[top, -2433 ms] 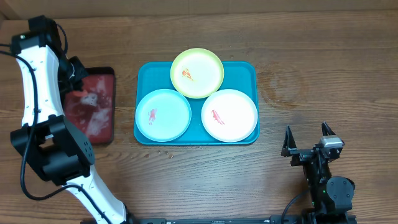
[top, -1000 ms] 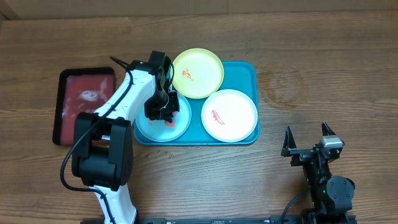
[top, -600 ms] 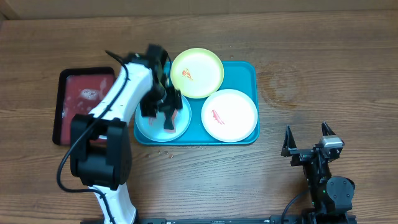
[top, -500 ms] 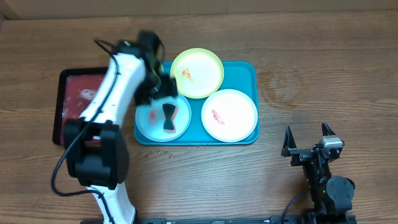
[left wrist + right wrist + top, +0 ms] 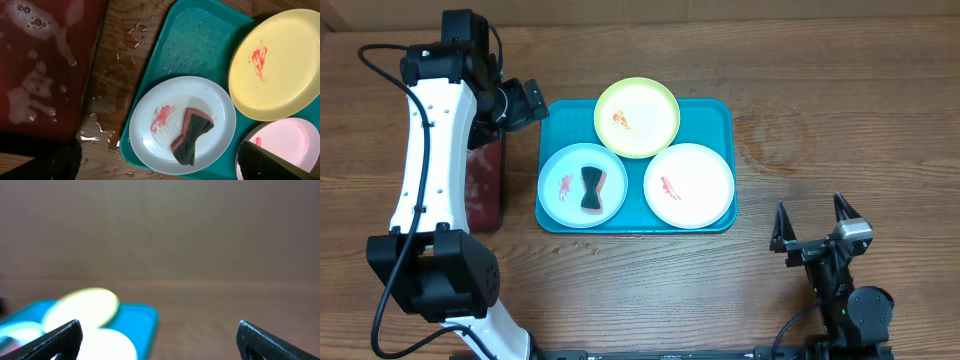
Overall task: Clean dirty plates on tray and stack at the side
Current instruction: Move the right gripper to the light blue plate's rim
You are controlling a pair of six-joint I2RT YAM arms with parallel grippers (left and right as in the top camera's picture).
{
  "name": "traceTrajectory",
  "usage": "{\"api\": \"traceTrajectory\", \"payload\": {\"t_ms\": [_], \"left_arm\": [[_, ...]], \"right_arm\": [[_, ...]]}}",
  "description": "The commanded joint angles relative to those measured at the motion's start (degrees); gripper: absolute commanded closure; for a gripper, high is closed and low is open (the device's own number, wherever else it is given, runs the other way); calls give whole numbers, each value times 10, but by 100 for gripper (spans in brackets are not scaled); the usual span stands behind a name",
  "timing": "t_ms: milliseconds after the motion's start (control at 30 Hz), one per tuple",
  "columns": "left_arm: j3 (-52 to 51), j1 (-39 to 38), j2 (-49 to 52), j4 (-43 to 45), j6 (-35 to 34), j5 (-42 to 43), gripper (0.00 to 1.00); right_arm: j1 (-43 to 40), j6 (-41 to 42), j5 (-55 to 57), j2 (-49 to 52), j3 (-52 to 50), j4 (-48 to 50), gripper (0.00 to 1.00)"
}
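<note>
Dark red tray [image 5: 488,195] far left, soapy wet inside, partly under the arm. Left gripper [image 5: 527,104] spread wide, holding nothing, hanging above the gap between the two trays. Turquoise tray [image 5: 710,115] mid-table with all three plates. Pale blue plate [image 5: 565,205] front left, red smear, dark sponge [image 5: 591,190] lying on it. Yellow-green plate [image 5: 638,118] at the back, smeared, overhanging the rim. White plate [image 5: 689,185] front right, smeared. Right gripper [image 5: 810,228] wide apart, empty, over bare table [image 5: 840,110], well apart from the tray
</note>
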Motion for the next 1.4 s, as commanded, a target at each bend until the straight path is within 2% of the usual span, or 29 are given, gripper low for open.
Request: {"api": "traceTrajectory", "payload": {"t_ms": [0, 133, 200, 233, 300, 400, 533, 633, 700, 767, 833, 900, 1033, 1133, 1233, 1300, 1367], "left_arm": [[1, -4, 3, -1, 9, -4, 0], [1, -6, 3, -1, 9, -3, 0], [1, -9, 3, 1, 9, -1, 0], [1, -9, 3, 3, 9, 1, 0], [1, -10, 3, 5, 9, 3, 0], [1, -13, 3, 5, 9, 5, 0], [1, -14, 3, 5, 9, 5, 0], [1, -14, 3, 5, 9, 6, 0], [1, -14, 3, 5, 9, 7, 0], [1, -14, 3, 5, 9, 7, 0], [1, -16, 3, 3, 9, 7, 0], [1, -17, 3, 3, 9, 7, 0], [1, -21, 3, 1, 9, 7, 0], [1, -22, 3, 1, 9, 7, 0], [1, -25, 3, 0, 9, 7, 0], [1, -26, 3, -5, 9, 7, 2], [1, -27, 3, -13, 9, 7, 20]], "right_arm": [[5, 51, -102, -5, -6, 59, 0], [5, 61, -180, -5, -5, 274, 0], [4, 53, -170, -2, 11, 332, 0], [3, 41, -159, 3, 31, 330, 0], [0, 8, -148, 25, 93, 272, 0], [-4, -35, -136, 104, 240, 96, 0], [-4, -49, -148, 289, 486, -184, 0], [-3, -40, -225, 418, 623, -326, 0], [-3, -23, -319, 494, 683, -386, 0], [-2, -23, -407, 553, 708, -376, 0], [5, 24, -446, 610, 722, -343, 0], [26, 49, -391, 652, 741, -358, 0], [132, 53, -128, 748, 815, -479, 0], [214, 146, 17, 831, 888, -556, 0], [264, 163, 24, 897, 922, -566, 0], [280, 174, 28, 927, 922, -543, 17], [295, 201, 28, 965, 922, -511, 47]]}}
